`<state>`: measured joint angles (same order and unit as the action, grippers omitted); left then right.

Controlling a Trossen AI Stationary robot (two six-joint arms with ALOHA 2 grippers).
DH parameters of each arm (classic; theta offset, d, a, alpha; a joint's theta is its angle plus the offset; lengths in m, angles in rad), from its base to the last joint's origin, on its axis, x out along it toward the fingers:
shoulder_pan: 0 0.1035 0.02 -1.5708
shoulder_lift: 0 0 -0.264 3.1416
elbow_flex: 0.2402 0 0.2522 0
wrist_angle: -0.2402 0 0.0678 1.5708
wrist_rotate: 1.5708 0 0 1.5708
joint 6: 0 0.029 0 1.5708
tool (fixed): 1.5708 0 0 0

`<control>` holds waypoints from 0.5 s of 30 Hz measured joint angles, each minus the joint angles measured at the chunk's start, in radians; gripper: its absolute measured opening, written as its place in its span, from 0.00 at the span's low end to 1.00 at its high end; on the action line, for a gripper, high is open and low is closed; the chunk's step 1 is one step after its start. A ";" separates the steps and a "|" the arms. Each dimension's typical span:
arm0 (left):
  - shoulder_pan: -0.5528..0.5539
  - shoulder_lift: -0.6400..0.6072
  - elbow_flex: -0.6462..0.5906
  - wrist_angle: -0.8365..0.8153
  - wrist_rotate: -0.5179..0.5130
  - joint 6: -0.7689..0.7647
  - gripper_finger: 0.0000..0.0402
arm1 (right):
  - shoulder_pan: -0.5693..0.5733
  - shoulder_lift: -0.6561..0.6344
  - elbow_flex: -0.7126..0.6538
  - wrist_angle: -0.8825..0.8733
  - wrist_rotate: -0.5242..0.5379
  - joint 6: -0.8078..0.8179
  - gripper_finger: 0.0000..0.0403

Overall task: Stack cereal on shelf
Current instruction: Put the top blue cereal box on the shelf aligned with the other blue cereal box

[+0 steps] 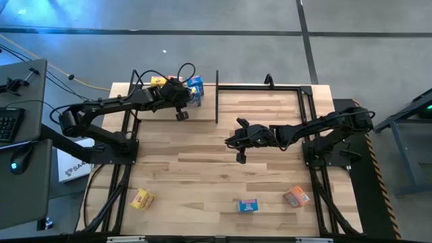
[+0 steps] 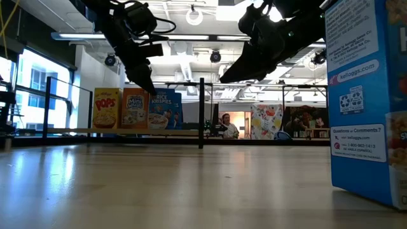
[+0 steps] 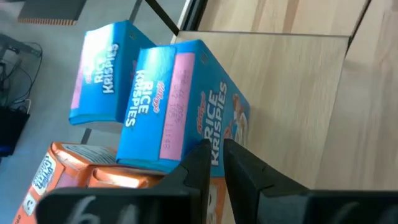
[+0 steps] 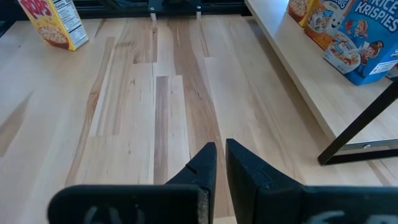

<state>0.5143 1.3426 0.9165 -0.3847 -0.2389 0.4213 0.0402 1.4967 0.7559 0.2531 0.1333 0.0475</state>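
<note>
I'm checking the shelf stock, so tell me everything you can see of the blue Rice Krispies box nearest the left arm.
The blue Rice Krispies box is a small cardboard carton with white lettering, a pink panel on its narrow side and cartoon figures on its face. It looks closed and undamaged, standing upright on the shelf beside an orange box. The left end effector hangs just over it, fingers nearly together, holding nothing.

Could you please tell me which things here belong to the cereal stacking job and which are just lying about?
Job: cereal boxes on the shelf; yellow box, blue box and orange box on the table; shelf.
Lying about: keyboard, cables.
</note>
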 joint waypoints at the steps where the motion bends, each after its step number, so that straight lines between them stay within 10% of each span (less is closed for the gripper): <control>1: 0.001 0.000 0.000 0.007 0.001 0.000 0.09 | 0.000 0.000 0.000 0.000 0.000 -0.001 0.06; 15: 0.010 0.000 0.000 0.026 0.007 0.007 0.09 | 0.000 0.000 0.000 0.007 0.023 -0.009 0.06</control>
<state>0.5240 1.3426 0.9165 -0.3589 -0.2315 0.4284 0.0404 1.4968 0.7559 0.2601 0.1564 0.0383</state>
